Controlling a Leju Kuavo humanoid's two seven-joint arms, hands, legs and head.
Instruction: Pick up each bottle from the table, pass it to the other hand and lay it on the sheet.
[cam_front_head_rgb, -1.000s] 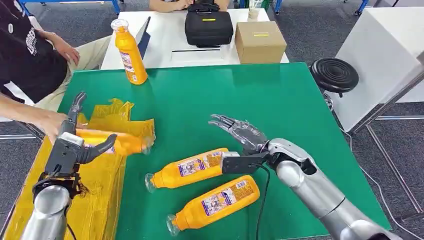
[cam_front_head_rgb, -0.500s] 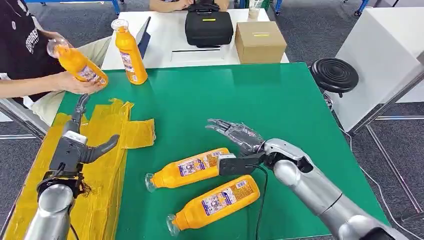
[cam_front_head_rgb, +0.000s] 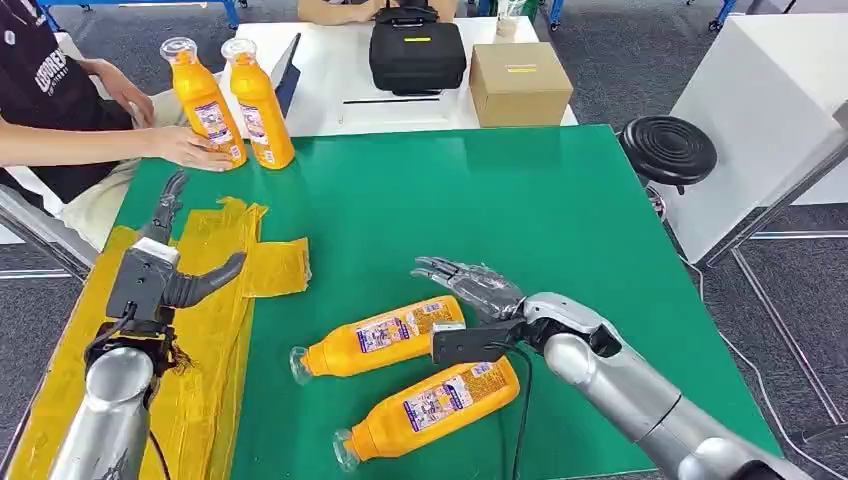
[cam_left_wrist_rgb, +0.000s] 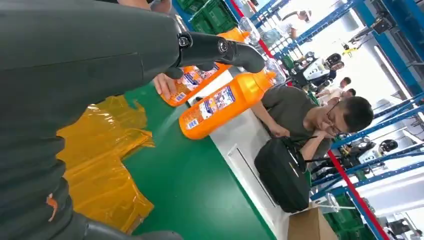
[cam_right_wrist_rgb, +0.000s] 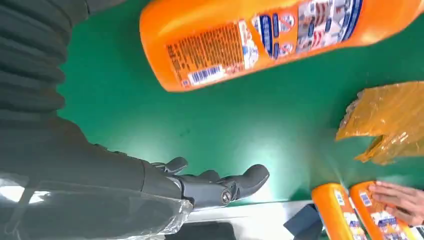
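Two bottles remain lying on the green table (cam_front_head_rgb: 560, 200): the nearer lying bottle (cam_front_head_rgb: 430, 405) and the farther lying bottle (cam_front_head_rgb: 380, 336), side by side with their caps pointing toward the left arm. Two more stand upright at the table's far corner, the person-held bottle (cam_front_head_rgb: 205, 105) close beside the standing bottle (cam_front_head_rgb: 258, 103). A second ago the former lay on the yellow sheet (cam_front_head_rgb: 215, 300) under the left hand; half a second ago it was carried in the air by the person's hand (cam_front_head_rgb: 190, 148); now it is set upright and steadied there by that hand. The sheet is thus bare of bottles again, and the laid bottle is judged to have been reset, so both lying bottles are still to be picked up, passed and laid.

The left hand (cam_front_head_rgb: 160, 275) is held over the sheet with its fingers spread upward and the thumb out to the side; nothing is gripped. The right hand (cam_front_head_rgb: 470, 285) is held flat, fingers apart and stretched toward the sheet, just above the base end of the farther lying bottle; it has shifted slightly lower and nearer over the second. No grasp is made, and the bottle is not touched.
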